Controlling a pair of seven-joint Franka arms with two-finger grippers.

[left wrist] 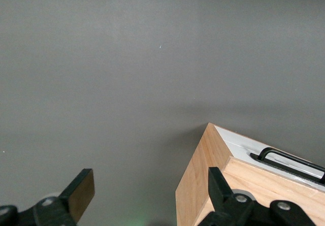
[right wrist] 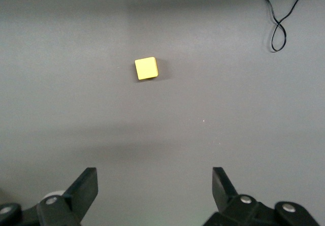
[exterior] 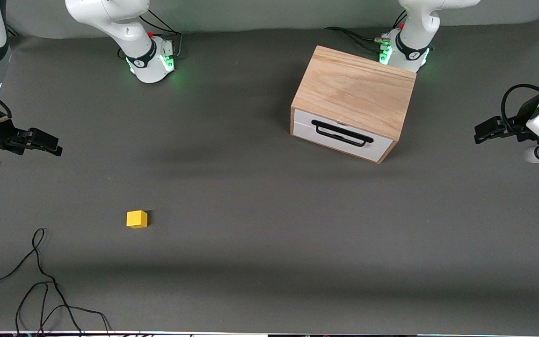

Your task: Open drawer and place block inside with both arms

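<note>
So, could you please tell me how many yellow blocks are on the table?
1. The block lies on the bare table toward the right arm's end, nearer the front camera than the closed drawer. None seems hidden.

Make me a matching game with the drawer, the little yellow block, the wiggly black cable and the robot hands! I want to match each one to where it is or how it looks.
Things:
1. drawer
2. block
3. loose black cable
4. left gripper and right gripper

Descriptions:
A. open and holding nothing
B. closed, white front with a black bar handle
C. lying on the table nearest the front camera, at the right arm's end
D. alone on the grey table, nearer the front camera than the cabinet

Pairs: 1-B, 2-D, 3-C, 4-A
</note>
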